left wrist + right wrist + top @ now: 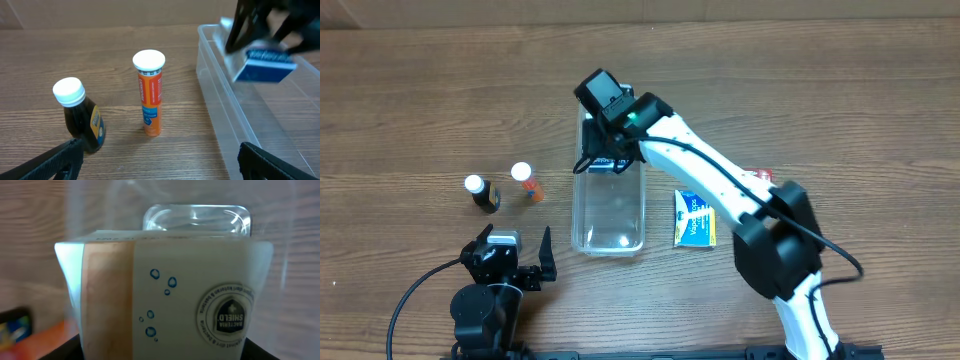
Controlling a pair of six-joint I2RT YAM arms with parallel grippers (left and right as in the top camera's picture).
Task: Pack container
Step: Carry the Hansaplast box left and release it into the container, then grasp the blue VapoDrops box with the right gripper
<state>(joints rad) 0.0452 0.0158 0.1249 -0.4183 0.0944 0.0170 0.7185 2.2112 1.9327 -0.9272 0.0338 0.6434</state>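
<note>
The container (pixel 608 238) is a clear long plastic bin in the middle of the table; it also shows in the left wrist view (pixel 216 95) and the right wrist view (pixel 197 216). My right gripper (pixel 606 152) is shut on a white and blue soap box (pixel 175 300) and holds it over the bin's far end, within the bin's outline. The box also shows in the left wrist view (pixel 267 66). The rest of the bin looks empty. My left gripper (pixel 515 252) is open and empty near the front left, apart from the bin.
A dark bottle with a white cap (pixel 480 192) and an orange tube with a white cap (pixel 528 182) stand left of the bin, just ahead of the left gripper. A blue and yellow box (pixel 695 219) lies right of the bin. A small red item (pixel 761 174) shows behind the right arm.
</note>
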